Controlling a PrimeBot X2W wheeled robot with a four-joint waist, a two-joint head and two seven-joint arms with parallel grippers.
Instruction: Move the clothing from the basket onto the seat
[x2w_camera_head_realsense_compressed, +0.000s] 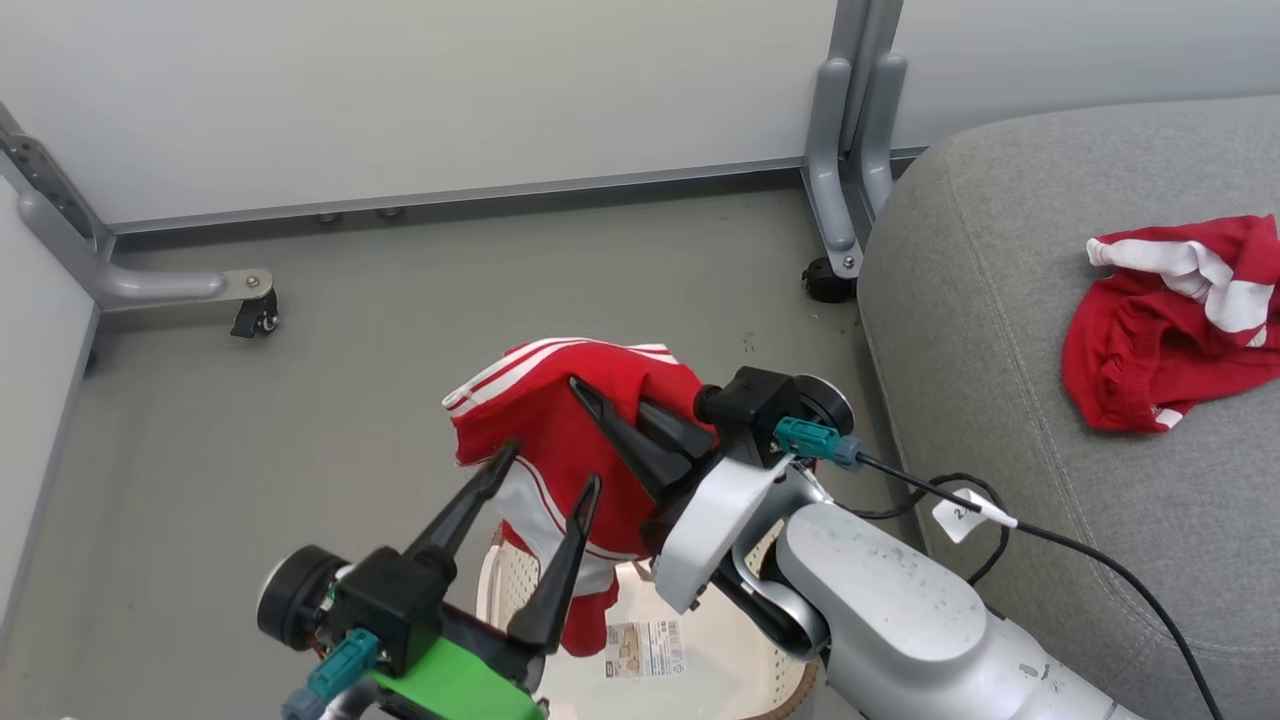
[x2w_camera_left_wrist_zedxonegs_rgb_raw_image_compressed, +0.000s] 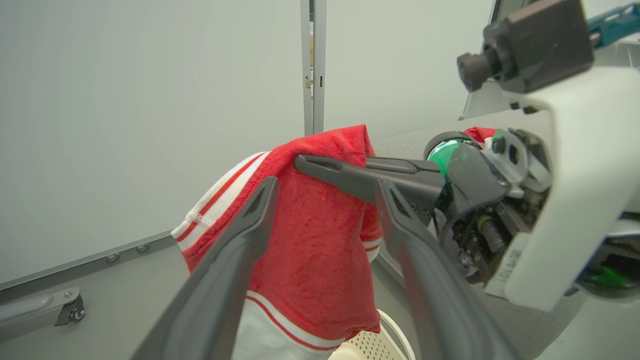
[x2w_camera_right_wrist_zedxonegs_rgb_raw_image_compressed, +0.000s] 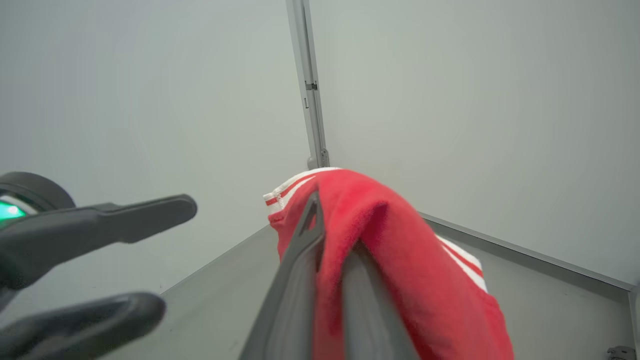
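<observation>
1 red garment (x2w_camera_head_realsense_compressed: 560, 450) in the right end effector (x2w_camera_head_realsense_compressed: 603, 395), over the basket (x2w_camera_head_realsense_compressed: 495, 585)

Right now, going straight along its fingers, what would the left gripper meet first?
Likely the red garment held by the right gripper; it hangs close ahead of the open left gripper.

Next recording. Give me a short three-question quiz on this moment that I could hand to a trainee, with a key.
1. Which gripper is shut on the lifted garment above the basket?
2. True or false: the left gripper is also shut on it.
3. The second garment lies: A in the basket, B on the seat, C in the left gripper.
Key: 1 the right gripper; 2 false, it is open; 3 B.
</observation>
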